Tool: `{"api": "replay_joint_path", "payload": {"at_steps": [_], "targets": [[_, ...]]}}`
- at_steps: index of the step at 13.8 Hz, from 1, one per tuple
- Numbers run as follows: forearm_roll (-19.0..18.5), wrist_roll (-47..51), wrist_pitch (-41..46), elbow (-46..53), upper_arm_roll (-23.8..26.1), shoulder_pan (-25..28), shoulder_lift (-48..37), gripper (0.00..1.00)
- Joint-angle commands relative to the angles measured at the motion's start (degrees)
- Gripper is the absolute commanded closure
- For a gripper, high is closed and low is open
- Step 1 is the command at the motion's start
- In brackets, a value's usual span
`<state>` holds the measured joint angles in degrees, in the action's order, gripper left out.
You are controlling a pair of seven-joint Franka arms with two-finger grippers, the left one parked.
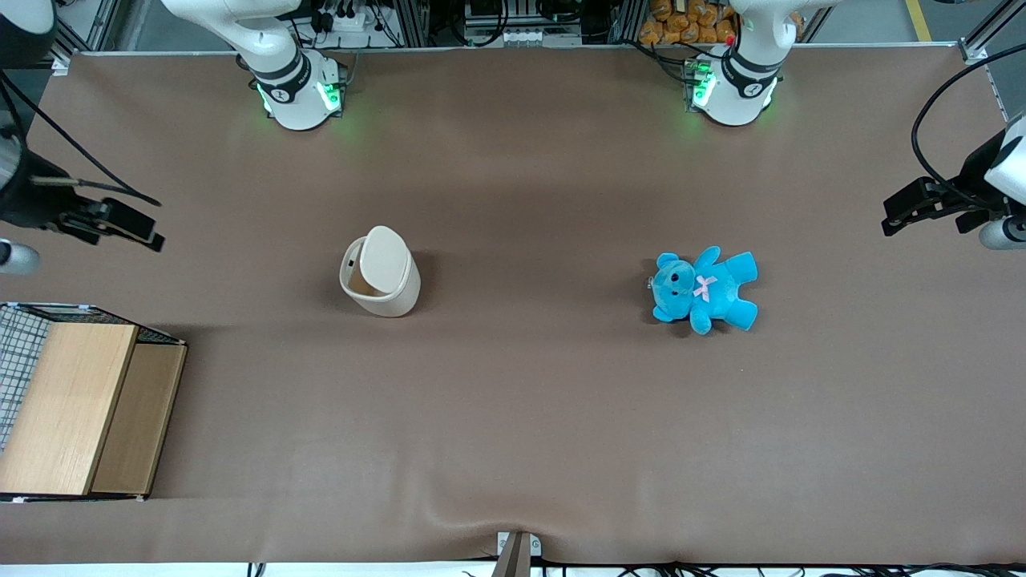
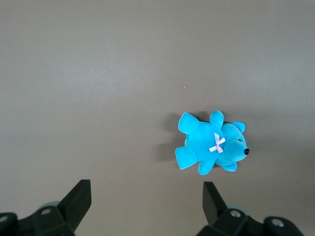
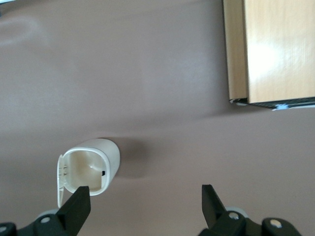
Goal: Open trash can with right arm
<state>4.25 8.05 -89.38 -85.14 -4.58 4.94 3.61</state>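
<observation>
Two black fingers (image 3: 78, 209) of our gripper (image 3: 142, 206) stand wide apart with only bare table between them, so the tool is open and holding nothing. In the front view the same gripper (image 1: 120, 226) hangs at the working arm's end of the table, raised above the brown table (image 1: 513, 417), carried by the right arm (image 1: 272, 56) whose white base with green lights sits at the edge farthest from the front camera.

From the wrist camera we look down on the trash can (image 3: 91, 172), well apart from our fingers in height, with one finger overlapping its rim only in the line of sight. Its lid (image 3: 60, 179) is swung up and stands on edge at one side of the mouth, so the tan inside is exposed. In the front view the trash can (image 1: 385, 292) stands upright on the table, roughly midway between the table's near and distant edges, its lid (image 1: 383, 258) tilted up over the opening.

Nearer the front camera and toward the working arm's end lies the wooden box (image 1: 80, 409) with wire mesh, well apart from the can. Toward the parked arm's end we see a blue teddy bear (image 1: 705, 290) lying flat on its back with a pink bow.
</observation>
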Motion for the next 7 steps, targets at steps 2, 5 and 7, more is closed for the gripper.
{"api": "replay_joint_path", "payload": {"at_steps": [2, 5, 7], "targets": [[-1.17, -1.81, 3.32, -0.2, 0.45, -1.34, -1.94, 0.0], [-2.3, -4.25, 3.42, -0.2, 0.53, -1.95, -1.94, 0.0], [-2.84, -7.77, 3.42, -0.2, 0.53, -3.26, -1.94, 0.0]]}}
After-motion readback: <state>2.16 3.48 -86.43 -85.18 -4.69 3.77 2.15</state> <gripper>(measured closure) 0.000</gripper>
